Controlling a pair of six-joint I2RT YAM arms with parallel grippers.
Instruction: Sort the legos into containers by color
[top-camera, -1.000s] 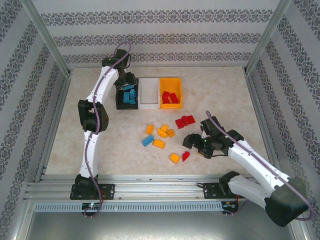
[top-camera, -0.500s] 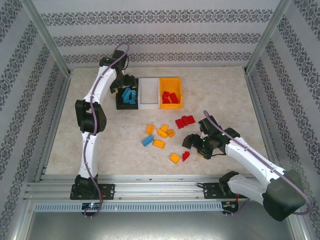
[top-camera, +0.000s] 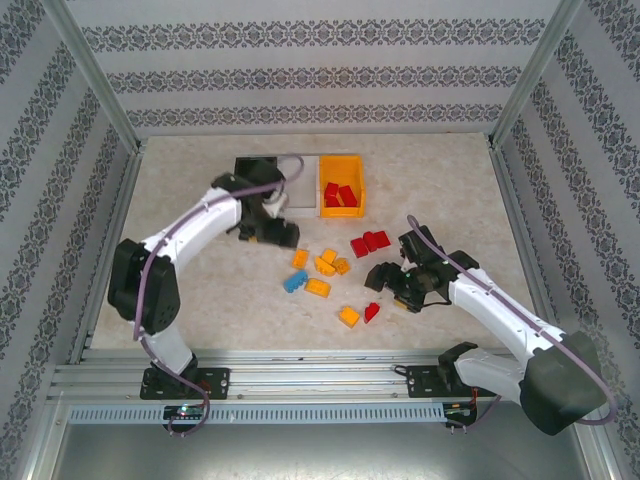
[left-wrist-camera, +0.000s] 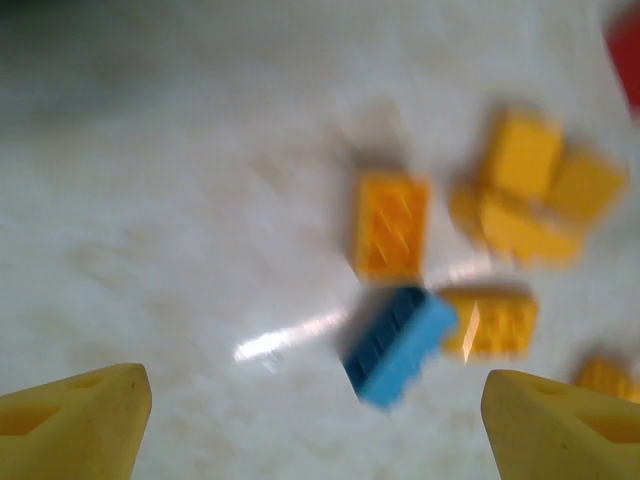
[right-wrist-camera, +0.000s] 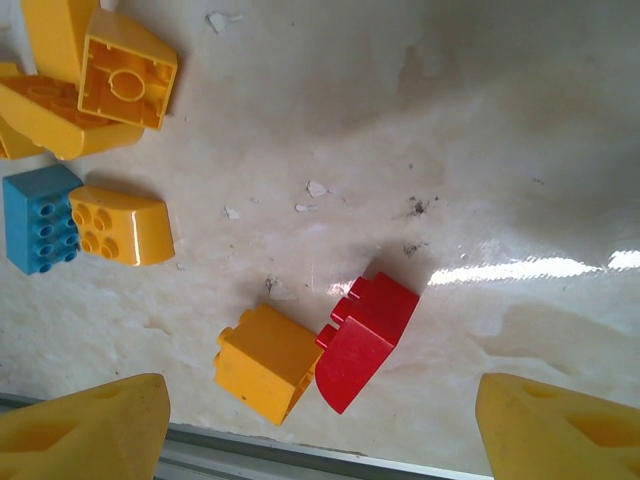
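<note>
Blue lego (left-wrist-camera: 398, 345) | ahead, between spread left fingers (left-wrist-camera: 70, 425) | apparently untouched, blurred

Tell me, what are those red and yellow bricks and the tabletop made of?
The red brick and the yellow brick beside it look like hard moulded plastic: solid colour, crisp edges, slight sheen. The tabletop looks like glossy marble-patterned laminate or stone; its glare shows the gloss, not which.

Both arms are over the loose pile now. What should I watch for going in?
The red brick touches a yellow brick close to the front rail, so closing the right tool could catch both. The blue brick appears to abut a second yellow brick, which the left tool may drag along.
</note>
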